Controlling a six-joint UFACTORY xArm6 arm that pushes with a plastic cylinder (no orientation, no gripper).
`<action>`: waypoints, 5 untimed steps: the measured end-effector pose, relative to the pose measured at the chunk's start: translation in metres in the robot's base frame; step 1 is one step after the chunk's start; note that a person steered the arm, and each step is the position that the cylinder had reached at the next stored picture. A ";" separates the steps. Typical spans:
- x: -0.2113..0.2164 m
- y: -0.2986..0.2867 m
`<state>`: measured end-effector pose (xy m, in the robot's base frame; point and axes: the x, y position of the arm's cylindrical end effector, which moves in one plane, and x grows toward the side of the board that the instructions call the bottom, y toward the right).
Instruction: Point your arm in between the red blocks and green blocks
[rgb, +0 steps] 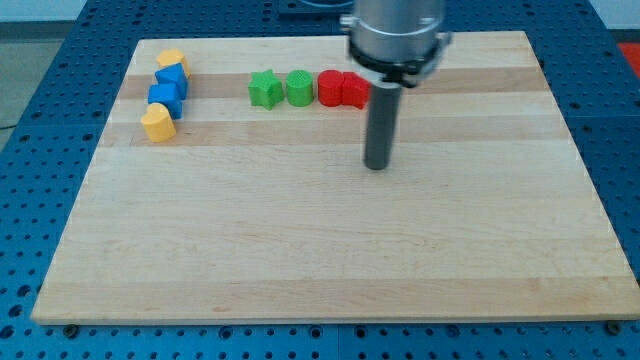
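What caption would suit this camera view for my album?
Rod tip rests below the red blocks, right of the green blocks; blue and yellow blocks cluster at the board's top left.

Pale wooden board (300, 250) on a blue perforated table (40, 120).

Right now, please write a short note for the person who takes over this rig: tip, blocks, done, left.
My tip rests on the board, below and right of the red blocks, touching none.
Row near the view's top, left to right: green star, green cylinder, two red blocks, all close together.
Done: nothing yet.
Left: bring my tip up and left to the green-red boundary.
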<state>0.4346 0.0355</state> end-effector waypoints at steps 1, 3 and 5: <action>-0.039 -0.018; -0.039 -0.076; -0.095 -0.057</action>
<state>0.3392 -0.0211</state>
